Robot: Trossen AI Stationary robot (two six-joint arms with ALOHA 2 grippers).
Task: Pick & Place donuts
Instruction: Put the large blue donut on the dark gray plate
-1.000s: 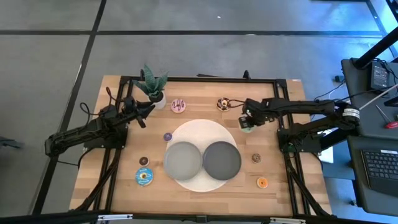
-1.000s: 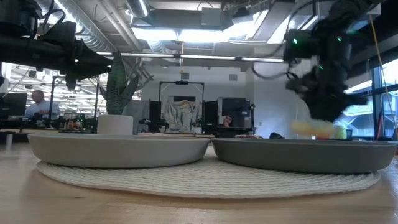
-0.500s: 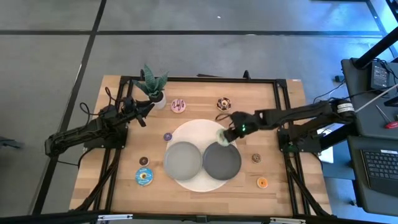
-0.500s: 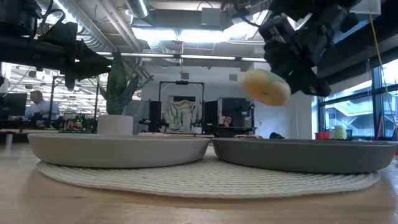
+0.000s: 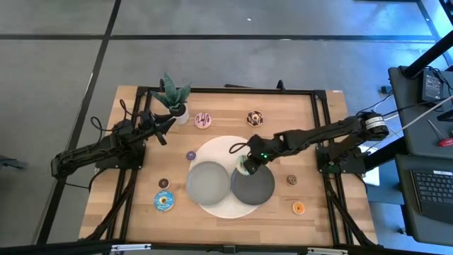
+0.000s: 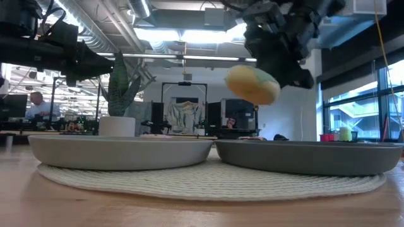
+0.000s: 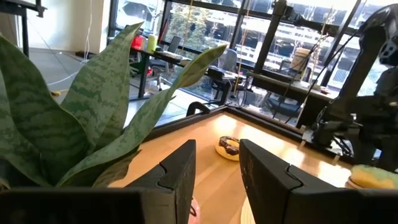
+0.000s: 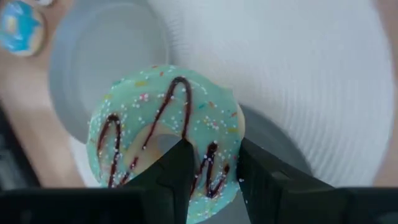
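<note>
My right gripper [image 5: 248, 163] is shut on the mint-green donut [image 8: 165, 134] and hangs over the far-left rim of the right grey plate [image 5: 256, 185]. In the low view the donut [image 6: 252, 85] floats above that plate [image 6: 309, 156]. The left grey plate [image 5: 208, 182] sits beside it on the white round mat [image 5: 225, 147]. On the wood lie the pink [image 5: 203, 120], chocolate [image 5: 255, 118], purple [image 5: 191, 155], small brown [image 5: 164, 183], blue [image 5: 164, 202], brown [image 5: 291, 180] and orange [image 5: 298, 208] donuts. My left gripper [image 5: 161, 130] waits open by the plant. My right gripper holds the mint-green donut by one side of its ring [image 8: 214, 146], pinched with one finger [image 8: 180, 158] at the hole and the other at the outer rim. The fingers come from above, slanting from the table's right. The donut is lifted clear and tilted.
A potted green plant [image 5: 173, 99] stands at the table's far left, right in front of my left gripper [image 7: 216, 163]. A black frame runs along the table's edges [image 5: 226, 91]. Bare wood shows between the mat and the table's near edge.
My right gripper has carried the mint-green donut up off the table at the mat's far right and moved it toward the table's left and near edge. It now hangs over the right plate's rim.
</note>
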